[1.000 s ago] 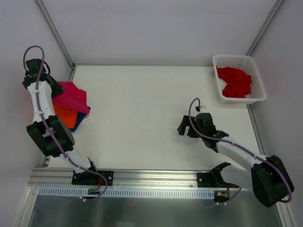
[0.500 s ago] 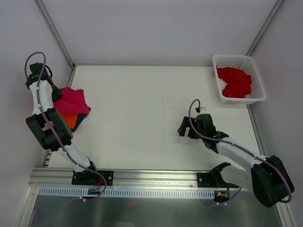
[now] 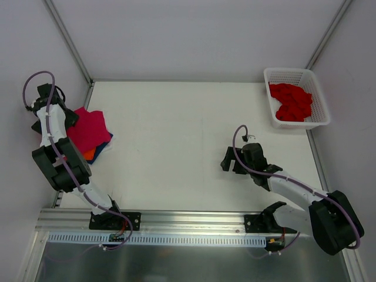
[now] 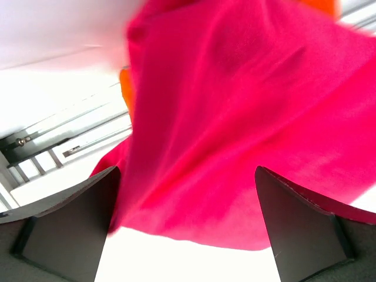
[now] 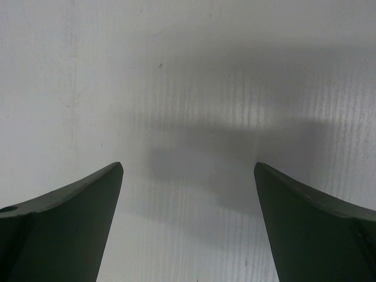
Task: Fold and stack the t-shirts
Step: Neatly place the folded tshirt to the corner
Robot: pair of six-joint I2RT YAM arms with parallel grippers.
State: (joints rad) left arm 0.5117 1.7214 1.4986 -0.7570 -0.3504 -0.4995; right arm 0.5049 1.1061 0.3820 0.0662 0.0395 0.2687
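At the far left edge of the tabletop [image 3: 170, 129], the crimson-pink t-shirt [image 3: 91, 130] lay on top of a small pile. An orange t-shirt [image 3: 89, 154] and a dark blue t-shirt [image 3: 103, 150] showed from under its near side. The left end effector [image 4: 186, 170] hung just over the pink cloth with its fingers [image 4: 76, 223] spread wide and pinching nothing. In the left wrist view the pink shirt filled the space beyond the fingers, rumpled and blurred, with a strip of orange at its edge.

The right end effector [image 3: 232, 161] stood over bare tabletop right of the middle, well apart from the pile. Its fingers [image 5: 64, 223] were also wide apart and held nothing. In the far right corner a white lattice basket [image 3: 294, 71] held crumpled red t-shirts [image 3: 291, 101].
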